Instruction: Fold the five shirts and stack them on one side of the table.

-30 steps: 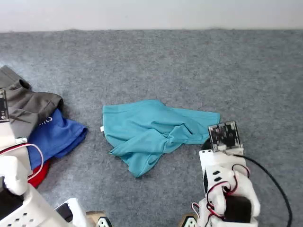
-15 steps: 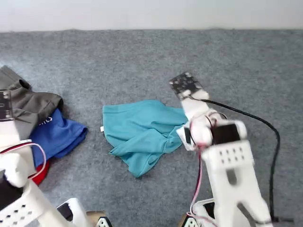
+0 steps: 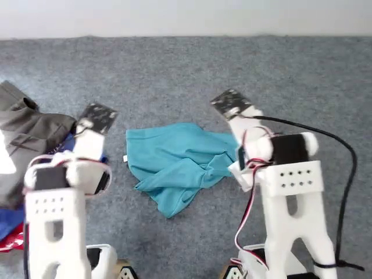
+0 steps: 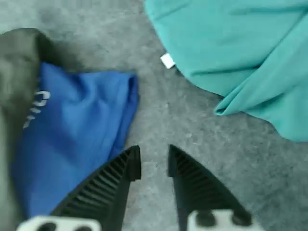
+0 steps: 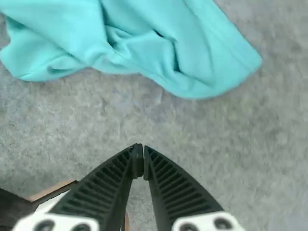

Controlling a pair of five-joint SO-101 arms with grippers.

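A crumpled teal shirt (image 3: 174,160) lies in the middle of the grey table. At the left edge a grey shirt (image 3: 29,131) lies over a blue shirt (image 4: 72,134), with a bit of red cloth (image 3: 11,241) under them. My left arm (image 3: 64,174) stands between that pile and the teal shirt. Its gripper (image 4: 154,162) hovers slightly open over bare table, beside the blue shirt's edge, holding nothing. My right arm (image 3: 279,157) stands at the teal shirt's right edge. Its gripper (image 5: 139,156) is shut and empty above bare table, just short of the teal shirt (image 5: 144,43).
The table (image 3: 302,81) is covered in grey felt, with free room at the back and right. A white wall runs along the far edge. A black cable (image 3: 343,168) loops off the right arm. A white tag (image 4: 167,61) sticks out of the teal shirt's hem.
The right arm rose from its folded pose at the front right while its gripper stayed near the teal shirt's right edge. The left arm swung in from the left edge toward the middle.
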